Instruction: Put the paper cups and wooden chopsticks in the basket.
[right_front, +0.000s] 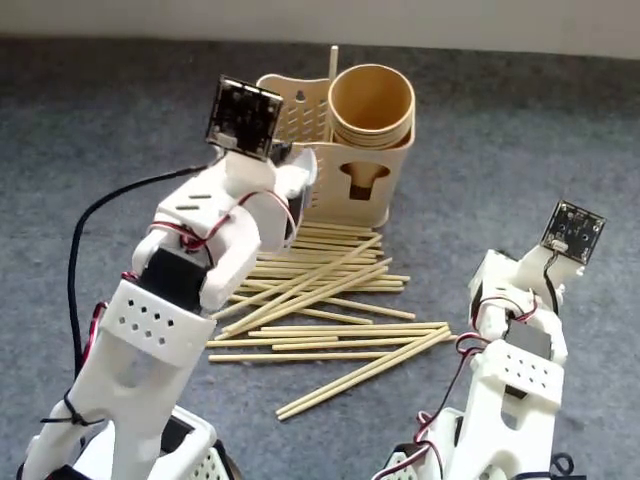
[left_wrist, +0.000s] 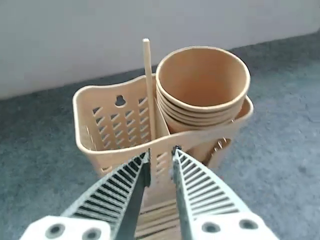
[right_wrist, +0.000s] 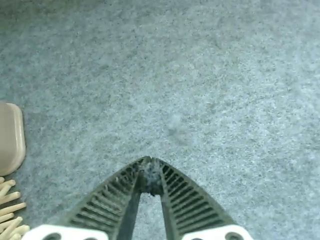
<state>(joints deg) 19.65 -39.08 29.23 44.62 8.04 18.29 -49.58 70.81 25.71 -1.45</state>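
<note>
**Grey carpeted table: chopstick transfer stage, left arm over the basket**

Grey carpet-like covering (right_front: 560, 130) spreads under the whole work area, with a pale wall beyond it at 12 o'clock.

1. Task status. The stack of paper cups (right_front: 372, 95) sits in the basket (right_front: 375, 185), in its 3 o'clock compartment. One wooden chopstick (right_front: 334, 60) stands upright in the 9 o'clock compartment, against the divider. The pile of loose chopsticks (right_front: 320, 300) lies on the covering at 6 o'clock of the basket, touching its base. Judged from this, the cup step is done and the chopstick step has barely begun.

2. Left arm (right_front: 210, 240). It is raised at 9 o'clock of the pile, wrist tilted toward the basket front. The left gripper (left_wrist: 160, 154) hangs just before the basket's near rim. Its jaws stand a narrow gap apart with nothing between them.

3. Right arm (right_front: 520, 330). It is folded at 4 o'clock of the pile, well apart from the basket. The right gripper (right_wrist: 150, 172) points down at bare covering, tips closed together and empty.

4. Next move. The left gripper likely needs to drop to 6 o'clock, widen, and pinch one stick near its end. Crossed sticks may lift together or slip.
</note>
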